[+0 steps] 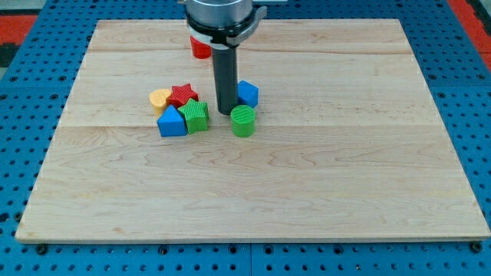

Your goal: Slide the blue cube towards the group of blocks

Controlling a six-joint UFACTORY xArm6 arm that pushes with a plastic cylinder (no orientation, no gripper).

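Note:
The blue cube [247,93] sits just right of my rod, touching or nearly touching it. My tip [225,113] rests on the board between the cube and the group of blocks. The group lies to the view's left: a yellow block [159,99], a red star [182,94], a green block [196,116] and a blue triangular block [171,122]. A green cylinder [243,121] stands just below and right of my tip, below the blue cube.
A red block [199,48] sits near the view's top, partly hidden behind the arm. The wooden board [345,176] lies on a blue pegboard surface [15,153].

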